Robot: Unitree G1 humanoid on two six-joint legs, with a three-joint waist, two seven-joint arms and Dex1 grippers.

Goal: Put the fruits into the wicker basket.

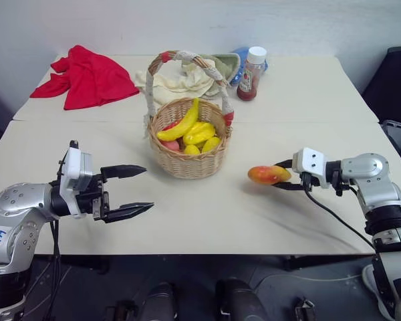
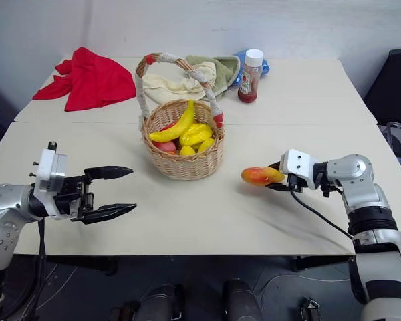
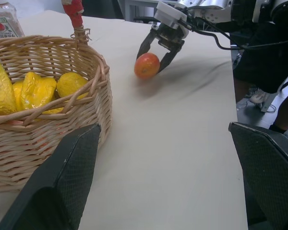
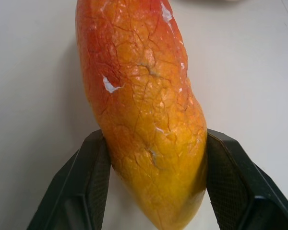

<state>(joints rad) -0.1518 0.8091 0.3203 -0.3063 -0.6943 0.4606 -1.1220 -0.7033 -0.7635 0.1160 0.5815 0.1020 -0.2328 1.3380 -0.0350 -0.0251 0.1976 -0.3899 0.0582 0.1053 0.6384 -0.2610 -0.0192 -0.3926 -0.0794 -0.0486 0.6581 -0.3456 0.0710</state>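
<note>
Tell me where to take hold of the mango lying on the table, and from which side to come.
Grip the mango across its narrow width near the yellow end, coming along its length from that end, low over the table. It lies flat, long and oval, so the short axis fits between the fingers. The right pincer already sits that way, its fingers touching both flanks.

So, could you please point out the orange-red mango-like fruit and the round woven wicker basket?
Orange-red mango-like fruit [image 1: 269, 174]: left eye view, middle of its body.
Round woven wicker basket [image 1: 187, 164]: left eye view, front wall.
</note>
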